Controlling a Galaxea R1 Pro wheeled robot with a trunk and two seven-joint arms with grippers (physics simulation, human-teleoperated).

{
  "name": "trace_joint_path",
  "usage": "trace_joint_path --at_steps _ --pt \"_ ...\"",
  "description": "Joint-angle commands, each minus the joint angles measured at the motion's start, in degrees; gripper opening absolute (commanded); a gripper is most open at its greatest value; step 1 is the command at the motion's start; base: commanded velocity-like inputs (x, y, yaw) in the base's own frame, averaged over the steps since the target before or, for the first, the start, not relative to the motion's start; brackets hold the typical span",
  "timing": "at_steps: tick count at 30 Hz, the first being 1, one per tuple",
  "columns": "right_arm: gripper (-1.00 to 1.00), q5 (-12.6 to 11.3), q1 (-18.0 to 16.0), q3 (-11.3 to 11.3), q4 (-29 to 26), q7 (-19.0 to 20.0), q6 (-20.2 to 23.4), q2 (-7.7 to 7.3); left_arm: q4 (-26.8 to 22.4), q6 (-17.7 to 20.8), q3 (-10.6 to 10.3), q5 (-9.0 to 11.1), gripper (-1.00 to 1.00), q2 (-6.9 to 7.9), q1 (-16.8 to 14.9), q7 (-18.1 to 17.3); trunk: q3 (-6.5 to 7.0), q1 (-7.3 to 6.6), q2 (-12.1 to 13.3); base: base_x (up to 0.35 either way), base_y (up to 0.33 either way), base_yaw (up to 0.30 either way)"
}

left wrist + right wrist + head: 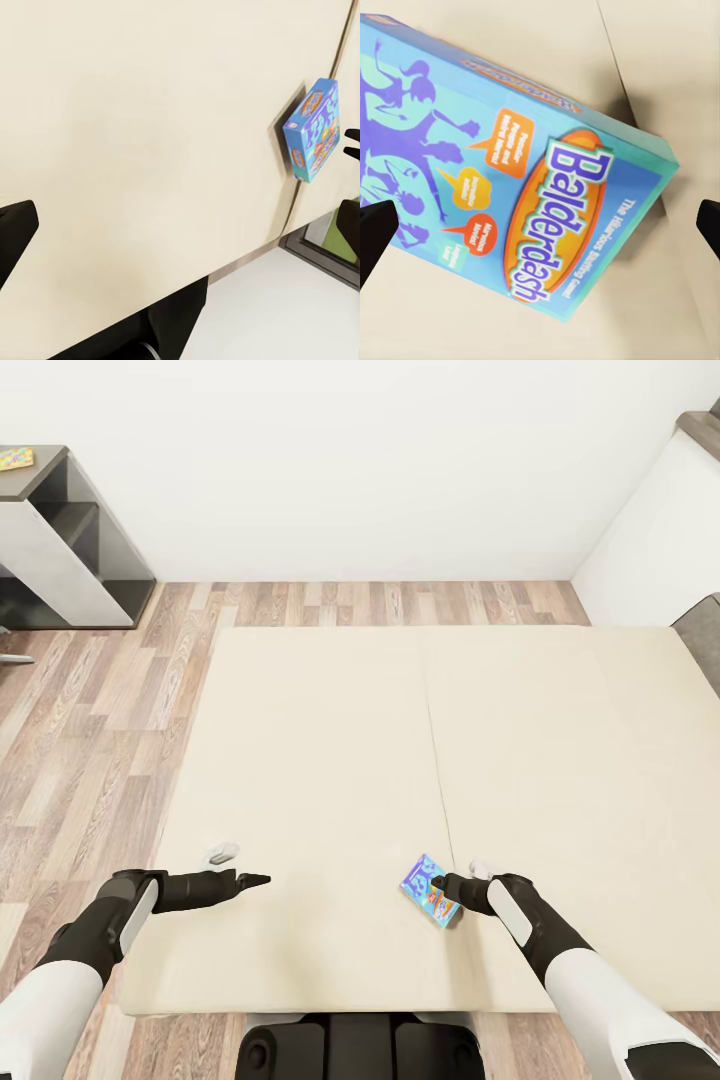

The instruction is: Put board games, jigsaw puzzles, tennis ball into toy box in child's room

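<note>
We stood at the near edge of the bed (330, 760), both arms out over its cream top. The blue board game (431, 890) sat near that edge, beside the centre seam, and looked tilted up off the surface, though we could not be sure. The right gripper (447, 887) was right at its side; in the right wrist view the box (510, 172) lay between two dark fingertips (375, 229) spread wide at either side, so we judged the jaws released and not yet gripping. The left gripper (255, 880) hovered over bare bed, well apart from the box; whether it was parted or pressed together we could not tell.

Risks as we saw them: the box is broad, so closing off-centre could pinch a corner and let it swing or slip. Pushing forward before closing could shove it along the bed.
</note>
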Motion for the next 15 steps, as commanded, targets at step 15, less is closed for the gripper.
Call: trace_joint_path --at_steps 15 --pt "1.00 -0.3 0.0 0.6 -0.1 -0.3 -1.0 0.26 0.0 0.4 0.1 0.1 1.00 0.01 0.0 0.0 -0.07 0.03 -0.1 0.000 0.000 0.000"
